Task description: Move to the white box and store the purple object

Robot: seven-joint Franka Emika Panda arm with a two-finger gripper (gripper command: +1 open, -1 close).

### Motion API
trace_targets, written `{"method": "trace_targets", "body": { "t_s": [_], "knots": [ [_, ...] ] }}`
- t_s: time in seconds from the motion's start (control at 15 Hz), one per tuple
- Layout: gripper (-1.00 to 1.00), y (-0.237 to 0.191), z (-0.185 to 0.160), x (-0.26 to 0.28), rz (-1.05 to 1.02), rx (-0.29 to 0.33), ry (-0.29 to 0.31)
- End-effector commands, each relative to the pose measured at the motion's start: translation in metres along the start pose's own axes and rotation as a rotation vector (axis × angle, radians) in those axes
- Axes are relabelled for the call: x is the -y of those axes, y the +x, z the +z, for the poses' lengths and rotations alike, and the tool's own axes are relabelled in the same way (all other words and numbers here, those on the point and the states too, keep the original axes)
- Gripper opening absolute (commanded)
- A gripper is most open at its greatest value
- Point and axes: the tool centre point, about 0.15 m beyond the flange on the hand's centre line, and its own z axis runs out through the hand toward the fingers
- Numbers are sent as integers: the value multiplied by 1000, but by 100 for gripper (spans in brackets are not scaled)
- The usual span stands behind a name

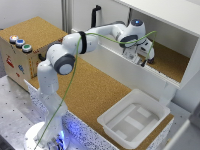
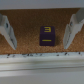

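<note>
**Pick Stage: Purple Block Between Spread Fingers**

While the gripper (image 2: 41,31) hangs over the cork floor (image 2: 25,22), its two pale fingers (image 2: 6,31) stand apart on either side of the purple block (image 2: 47,35), touching nothing. The gripper is released and holds no load.

The block sits on the cork, between the fingers, nearer the right one, and clear of both. It is a small, squarish piece with flat sides and a yellow mark on its upper face. Judged from its shape, it is probably rigid and light, and should not deform under a firm pinch. The recommended hold is across the two opposite flat sides that face the fingers; these faces may be smooth, so a centred grip is advised.

Outward from the wrist, the arm (image 1: 65,59) reaches into the white cabinet (image 1: 170,20), whose floor is granular brown cork. A pale front lip (image 2: 40,62) edges that floor.

The white box (image 1: 134,120) rests well apart, on the lower cork surface toward the exterior view's right. It is a shallow plastic bin with a flared rim and raised ridges on its floor.
</note>
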Motion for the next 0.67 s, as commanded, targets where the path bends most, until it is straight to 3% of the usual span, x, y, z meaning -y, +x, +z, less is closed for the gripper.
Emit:
{"method": "trace_targets", "body": {
  "t_s": [0.0, 0.47, 0.53, 0.6],
  "knots": [
    [100, 45, 31, -3, 7, 50, 38],
    [100, 67, 43, -1, 20, -11, 4],
    [-100, 69, 47, -2, 29, -19, -4],
    [-100, 70, 50, -4, 39, -22, -8]
  ]
}}
